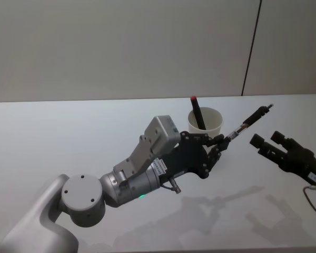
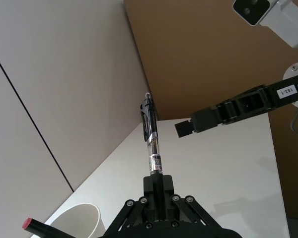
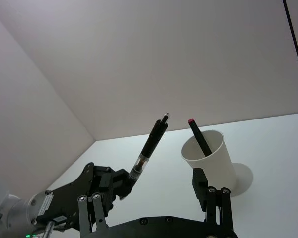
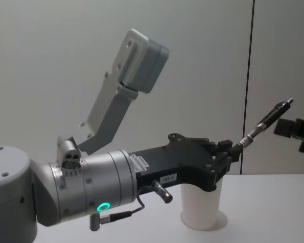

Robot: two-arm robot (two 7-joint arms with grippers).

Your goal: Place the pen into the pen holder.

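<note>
— Jaws on the left gripper?
— Clamped on the slim black-and-clear pen, raised above the white table beside the white paper cup — ready to tip in. Right gripper waited nearby, parted, empty.

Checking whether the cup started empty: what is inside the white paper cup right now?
A dark pen with a red tip stands slanted in the pen holder. The cup wall hides its lower end and the bottom.
</note>
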